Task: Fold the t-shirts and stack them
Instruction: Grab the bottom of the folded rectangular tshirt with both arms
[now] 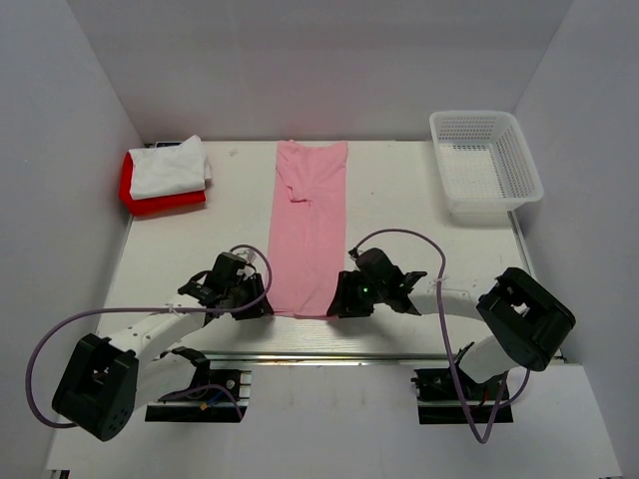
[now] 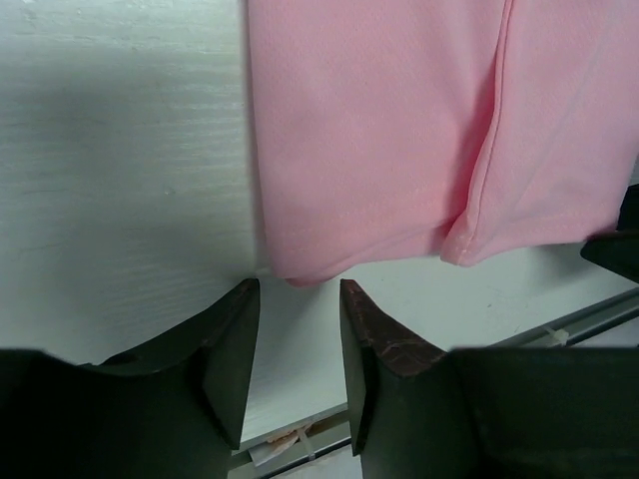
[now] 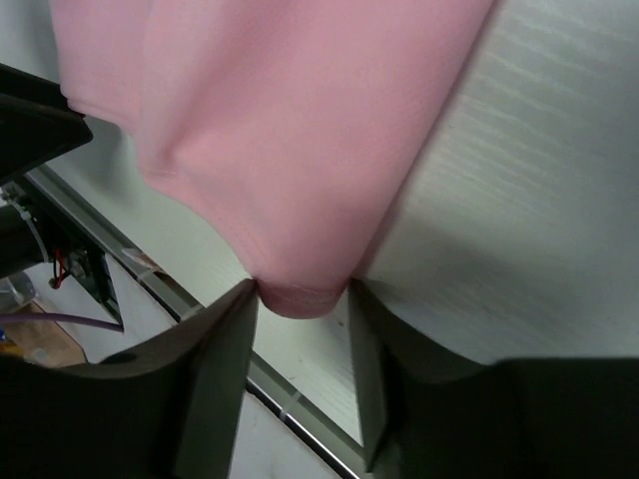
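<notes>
At the near edge of the counter (image 1: 419, 249), the left tool (image 2: 298, 299) is held half spread, and the near left corner of the pink t-shirt (image 2: 399, 130) is seen just at the mouth of the gap, not between the fingers. If the tool is closed from there, only air or a single layer may be caught. At the strip's near right corner, a bulge of the cloth is seen between the fingers of the right tool (image 3: 300, 299), touching both; whether it is pinched firmly cannot be told. Should one corner be gripped and the other missed, the lengthwise fold is likely to be dragged askew. Further on, the shirt is laid out toward the far edge, where a bunched sleeve may be folded in crooked. At the far left corner, the white t-shirt (image 1: 170, 168) stacked on the red t-shirt (image 1: 165, 203) could be knocked by a careless placement.
</notes>
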Controlling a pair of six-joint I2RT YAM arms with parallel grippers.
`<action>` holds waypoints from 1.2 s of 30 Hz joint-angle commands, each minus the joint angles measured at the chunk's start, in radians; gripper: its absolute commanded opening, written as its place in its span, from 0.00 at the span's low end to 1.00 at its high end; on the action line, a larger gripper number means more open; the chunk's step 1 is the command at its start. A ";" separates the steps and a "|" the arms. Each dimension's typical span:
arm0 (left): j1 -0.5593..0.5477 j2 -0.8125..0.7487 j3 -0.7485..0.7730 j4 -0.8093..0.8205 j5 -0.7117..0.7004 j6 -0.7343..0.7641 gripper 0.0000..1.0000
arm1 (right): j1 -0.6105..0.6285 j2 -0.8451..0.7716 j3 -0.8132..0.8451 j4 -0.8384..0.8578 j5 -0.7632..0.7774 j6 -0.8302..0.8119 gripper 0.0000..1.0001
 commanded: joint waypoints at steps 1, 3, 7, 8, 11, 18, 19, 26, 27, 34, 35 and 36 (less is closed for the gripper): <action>-0.004 -0.011 -0.032 0.027 0.052 -0.011 0.48 | 0.004 0.000 -0.035 -0.007 0.010 0.027 0.46; -0.004 0.000 -0.041 0.061 0.064 -0.020 0.48 | 0.004 0.003 -0.035 -0.001 0.008 0.029 0.41; -0.004 0.038 -0.041 0.098 0.055 -0.020 0.45 | 0.002 0.020 -0.025 0.008 0.012 0.027 0.40; -0.004 0.048 -0.041 0.098 0.055 -0.020 0.40 | 0.002 0.023 -0.023 0.010 0.016 0.026 0.40; -0.004 0.075 -0.041 0.109 0.037 -0.020 0.24 | 0.000 0.021 -0.022 0.013 0.024 0.023 0.33; -0.004 0.046 -0.030 0.122 0.056 0.022 0.00 | 0.008 0.028 0.004 0.022 0.015 -0.026 0.00; -0.004 0.033 -0.021 0.122 0.067 0.022 0.00 | 0.011 0.025 0.020 0.022 0.013 -0.072 0.00; -0.004 -0.044 0.075 0.122 0.041 0.048 0.00 | 0.011 -0.009 0.093 -0.021 0.059 -0.140 0.00; -0.004 -0.034 0.088 0.122 0.041 0.048 0.00 | 0.011 -0.011 0.103 -0.028 0.065 -0.155 0.00; 0.016 0.117 0.255 0.116 -0.017 0.069 0.00 | -0.029 -0.006 0.247 -0.168 0.206 -0.183 0.00; 0.016 0.135 0.273 0.116 -0.028 0.069 0.00 | -0.038 -0.005 0.253 -0.173 0.217 -0.195 0.00; 0.016 0.153 0.296 0.116 -0.028 0.069 0.00 | -0.044 -0.005 0.280 -0.183 0.225 -0.201 0.00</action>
